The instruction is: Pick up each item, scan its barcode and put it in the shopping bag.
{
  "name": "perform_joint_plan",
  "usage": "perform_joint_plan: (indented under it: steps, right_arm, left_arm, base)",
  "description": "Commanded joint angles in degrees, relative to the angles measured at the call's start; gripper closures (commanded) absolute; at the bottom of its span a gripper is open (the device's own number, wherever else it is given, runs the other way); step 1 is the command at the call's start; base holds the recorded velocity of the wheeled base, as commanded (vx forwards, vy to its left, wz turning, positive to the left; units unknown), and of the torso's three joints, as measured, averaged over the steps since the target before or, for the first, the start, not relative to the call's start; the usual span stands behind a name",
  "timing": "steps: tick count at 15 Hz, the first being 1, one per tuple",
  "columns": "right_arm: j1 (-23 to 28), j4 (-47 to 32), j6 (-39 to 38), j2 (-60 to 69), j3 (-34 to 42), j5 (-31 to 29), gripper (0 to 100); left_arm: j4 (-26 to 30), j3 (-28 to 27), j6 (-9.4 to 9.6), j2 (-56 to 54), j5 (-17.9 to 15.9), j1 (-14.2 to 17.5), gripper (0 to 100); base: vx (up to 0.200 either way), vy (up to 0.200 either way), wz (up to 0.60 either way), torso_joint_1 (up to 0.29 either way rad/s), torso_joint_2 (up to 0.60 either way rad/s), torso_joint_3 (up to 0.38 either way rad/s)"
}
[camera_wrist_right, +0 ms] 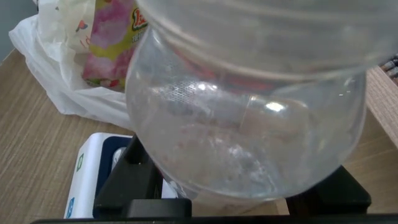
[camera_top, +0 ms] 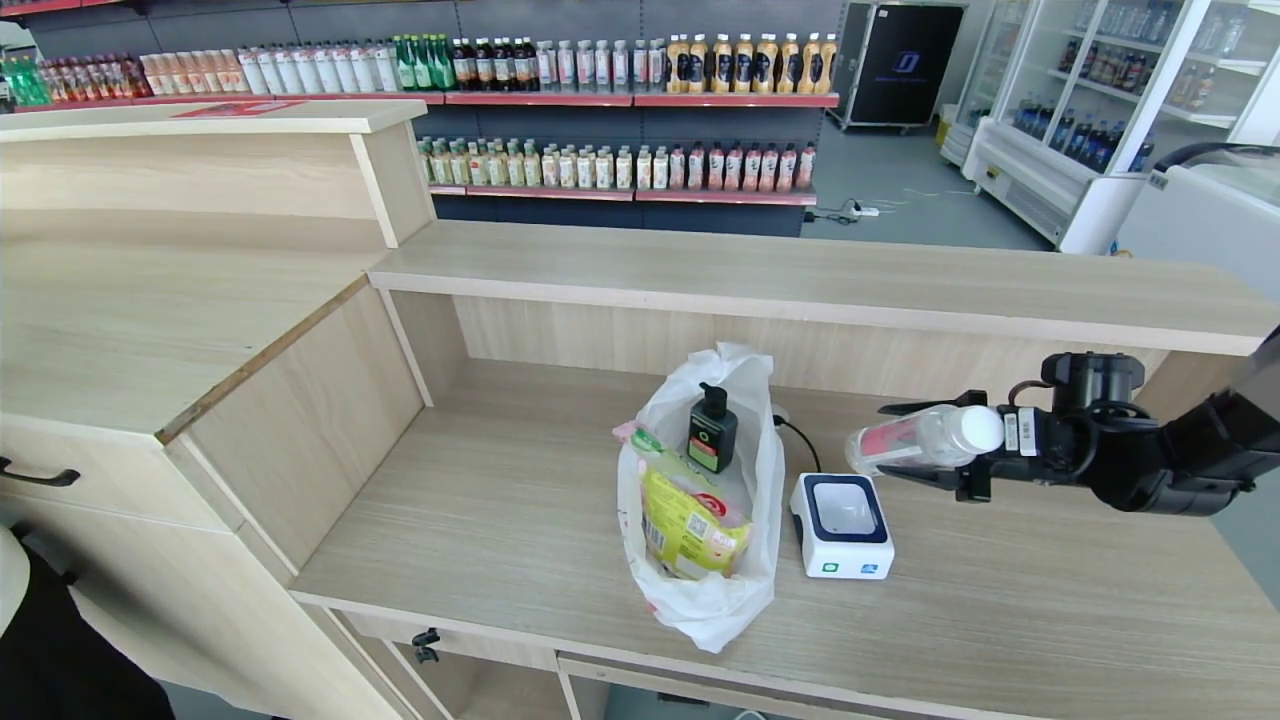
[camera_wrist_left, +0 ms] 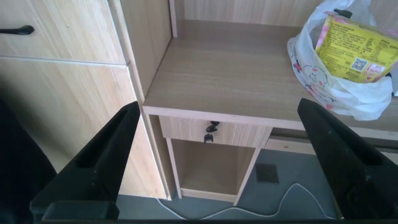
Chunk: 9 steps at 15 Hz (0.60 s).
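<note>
Scan step in hand: our right hand [camera_top: 905, 442] grasps clear plastic bottle [camera_top: 940, 433], sideways above desk [camera_top: 480, 520], just right of barcode scanner [camera_top: 842, 523]. Our left hand [camera_wrist_left: 219, 109] released, off desk front. Next we judge: turn barcode toward scanner window, then into shopping bag [camera_top: 715, 612].

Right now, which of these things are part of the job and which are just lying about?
Job: bottle in the right gripper, scanner, bag, with snack pack and pump bottle inside.
Lying about: drink shelves, fridge, black cabinet, drawer handle.
</note>
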State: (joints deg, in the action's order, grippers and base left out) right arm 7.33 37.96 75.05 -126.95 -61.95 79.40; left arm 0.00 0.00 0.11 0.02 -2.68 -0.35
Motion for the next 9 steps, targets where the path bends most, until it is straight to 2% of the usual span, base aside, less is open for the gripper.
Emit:
perform_joint_plan:
  steps: [1,9]
  right_arm:
    - [-0.1,0.0,0.0,-0.5,-0.5,0.4,100]
    - [-0.3,-0.2,0.0,-0.9,-1.4,0.8,100]
  left_arm:
    - [0.0,0.0,-0.02,0.1,0.0,0.0,0]
    - [0.0,0.0,-0.02,0.1,0.0,0.0,0]
  base:
    - [0.0,0.0,0.0,0.0,0.0,0.0]
    - [0.0,0.0,0.0,0.0,0.0,0.0]
